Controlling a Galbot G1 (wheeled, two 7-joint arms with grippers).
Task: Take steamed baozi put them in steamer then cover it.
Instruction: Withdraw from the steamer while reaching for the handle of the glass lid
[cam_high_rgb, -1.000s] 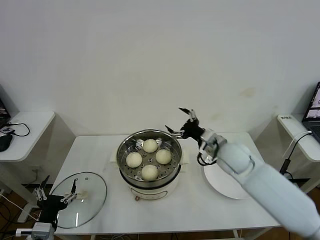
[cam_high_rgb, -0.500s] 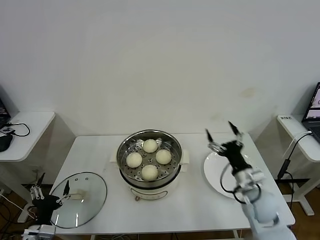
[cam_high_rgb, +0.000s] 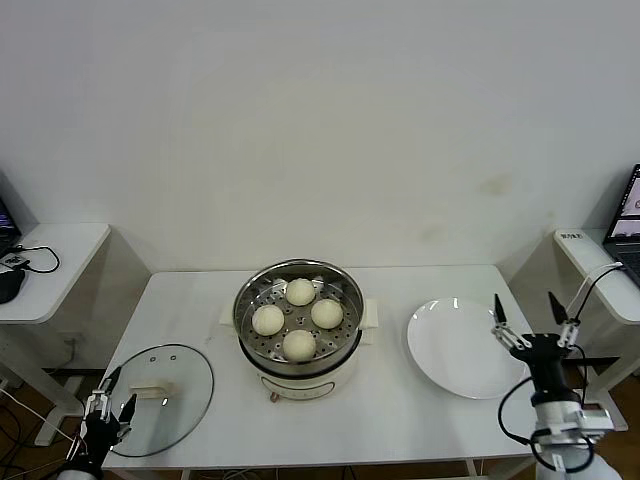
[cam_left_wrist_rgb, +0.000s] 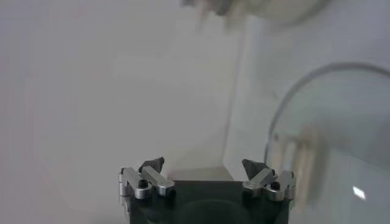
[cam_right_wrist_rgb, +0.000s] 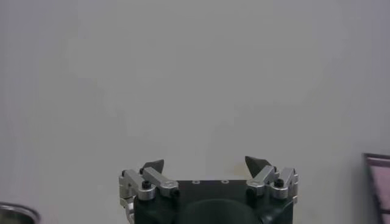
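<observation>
The steamer stands mid-table, uncovered, with several cream-white baozi on its perforated tray. The cover, a clear glass lid with a cream handle, lies flat on the table at the front left. My left gripper hangs open and empty at the cover's near-left edge; its wrist view shows the open left gripper with the cover blurred beyond it. My right gripper stands open and empty, fingers up, at the table's front right. In its wrist view the right gripper faces the white wall.
A flat white plate lies right of the steamer, just left of my right gripper. The white table has bare room around the steamer. Side tables flank it: the left one with cables, the right one with a laptop.
My right arm has pulled away from the steamer's far-right rim, swung right over the plate and dropped to the front right corner. My left gripper has sunk lower beside the cover.
</observation>
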